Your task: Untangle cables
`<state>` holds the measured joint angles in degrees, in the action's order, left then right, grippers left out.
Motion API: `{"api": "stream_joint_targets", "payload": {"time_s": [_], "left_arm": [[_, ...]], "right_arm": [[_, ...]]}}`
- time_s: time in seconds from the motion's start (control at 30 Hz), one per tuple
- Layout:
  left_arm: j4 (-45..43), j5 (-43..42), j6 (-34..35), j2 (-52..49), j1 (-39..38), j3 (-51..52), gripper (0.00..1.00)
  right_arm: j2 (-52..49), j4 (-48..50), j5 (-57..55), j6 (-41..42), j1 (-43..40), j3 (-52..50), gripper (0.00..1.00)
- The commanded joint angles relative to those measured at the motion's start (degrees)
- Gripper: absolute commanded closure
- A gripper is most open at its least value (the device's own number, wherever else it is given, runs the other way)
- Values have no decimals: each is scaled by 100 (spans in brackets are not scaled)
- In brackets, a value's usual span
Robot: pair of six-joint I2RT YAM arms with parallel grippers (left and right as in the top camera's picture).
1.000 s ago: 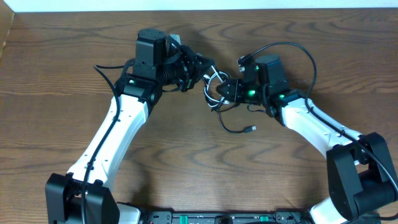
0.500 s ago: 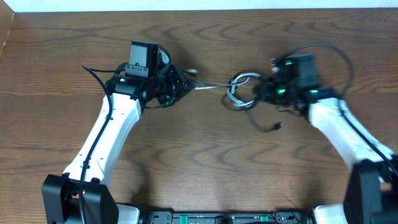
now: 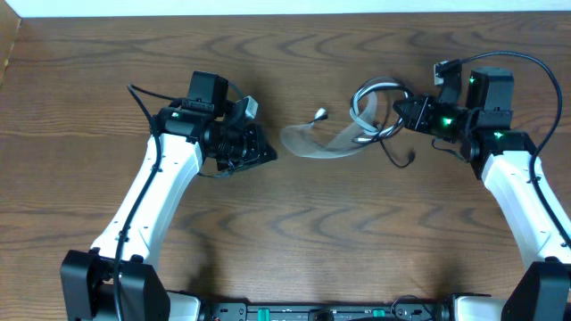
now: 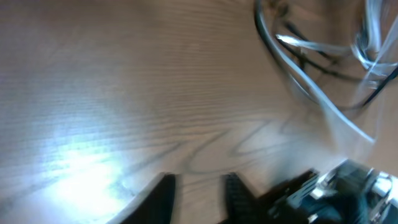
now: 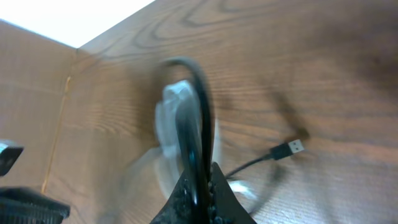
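Right gripper [image 3: 399, 113] is up at the far right of the brown wood-grain table [image 3: 285, 232], fingers pressed together on the thin black cord [image 5: 200, 106]. A loop of the thin white cord [image 3: 314, 143] sits against the same grip, but it's too blurred to say whether it's pinched as well. Over on the left, the left gripper [image 4: 199, 186] has its fingers spread with only bare wood between them. It holds nothing, well apart from the bundle.

So where are the cords? Coiled at the right gripper's tip, the white one smearing out leftward across the table, its small white plug [image 3: 319, 114] swinging free in the air. The black USB plug [image 5: 297, 147] trails just below the coil.

These look light, limp and springy, with a slick jacket, so a loose pinch will likely slide. The best hold is probably on the cord just behind that free white plug.

One thing to watch is the thick black arm wire [image 3: 535, 67] arching over the right wrist, close to the coil.
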<state>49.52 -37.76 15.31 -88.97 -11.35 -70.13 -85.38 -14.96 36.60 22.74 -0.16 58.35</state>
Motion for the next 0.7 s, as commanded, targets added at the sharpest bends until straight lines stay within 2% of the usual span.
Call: {"api": "stream_joint_targets", "payload": {"time_s": [0.0,0.07,0.17,0.33,0.43,0.67], "left_arm": [[-57,-570,-789,111,24,-94,47],[-173,-739,-940,111,24,-96,38],[-450,-1012,-1104,111,31,-120,33],[-1368,-1486,-1010,111,31,-140,32],[-1906,-1602,-702,111,31,-140,31],[-2280,-1604,-203,105,31,-138,31]], "right_arm": [[85,162,684,-367,-50,48,99],[85,254,992,-516,-48,48,99],[85,348,1545,-852,-50,48,99],[85,667,2927,-1215,-50,48,99],[85,964,3550,-1207,-50,48,99],[96,1003,3560,-1051,118,48,99]]}}
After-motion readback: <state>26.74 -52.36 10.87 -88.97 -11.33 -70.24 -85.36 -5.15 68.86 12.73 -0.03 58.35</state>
